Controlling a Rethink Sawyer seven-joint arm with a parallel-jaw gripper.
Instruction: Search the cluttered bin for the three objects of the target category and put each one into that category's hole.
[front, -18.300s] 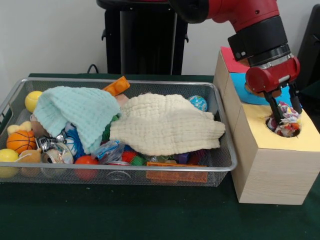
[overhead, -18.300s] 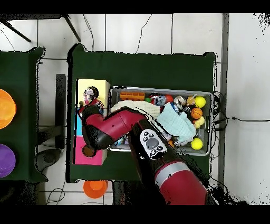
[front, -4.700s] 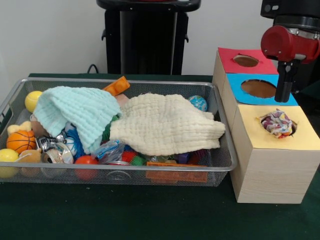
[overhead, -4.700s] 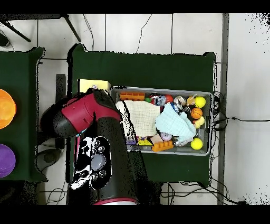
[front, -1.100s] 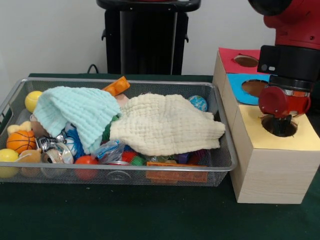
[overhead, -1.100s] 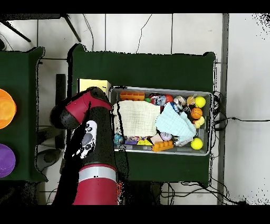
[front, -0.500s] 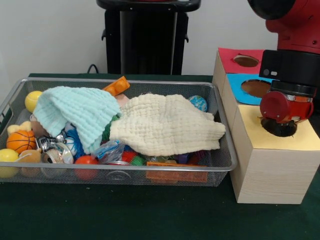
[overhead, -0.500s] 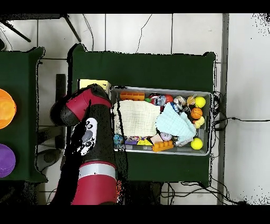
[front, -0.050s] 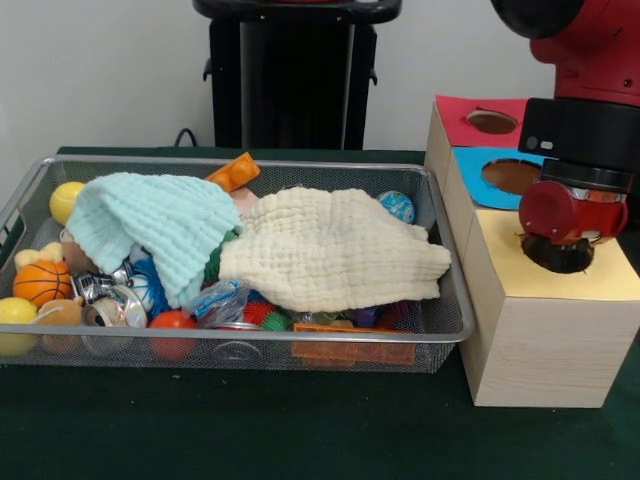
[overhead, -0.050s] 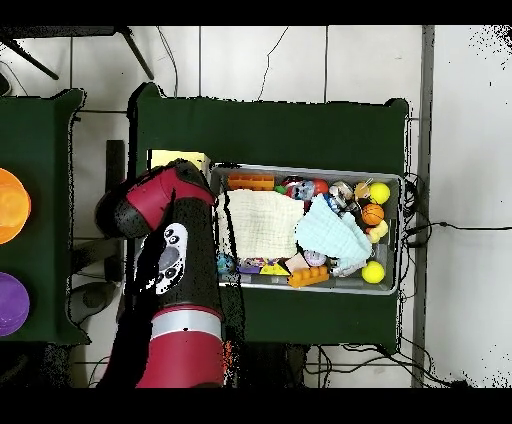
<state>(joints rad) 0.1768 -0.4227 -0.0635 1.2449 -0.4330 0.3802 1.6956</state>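
The yellow hole (front, -0.050s: 556, 254) lay directly under our gripper (front, -0.050s: 558, 250), plunged into it; we could not tell whether its jaws were parted.

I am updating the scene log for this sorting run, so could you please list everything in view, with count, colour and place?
Wire bin: one, silver mesh, on the green table.
Cream cloth: one, draped over the bin's middle and right.
Mint cloth: one, pale green, over the bin's left.
Yellow balls: two at the bin's left end, the other low at the front corner.
Basketball: one, orange, left end.
Globe ball: one, blue and green, back right corner.
Red ball: one, front of the bin.
Orange blocks: two, one at the back rim, one at the front right.
Sorting box: one, wooden, right of the bin; red, blue and yellow tops, each with a hole.
Gripper: one, red and black, down at the yellow hole; jaws hidden.
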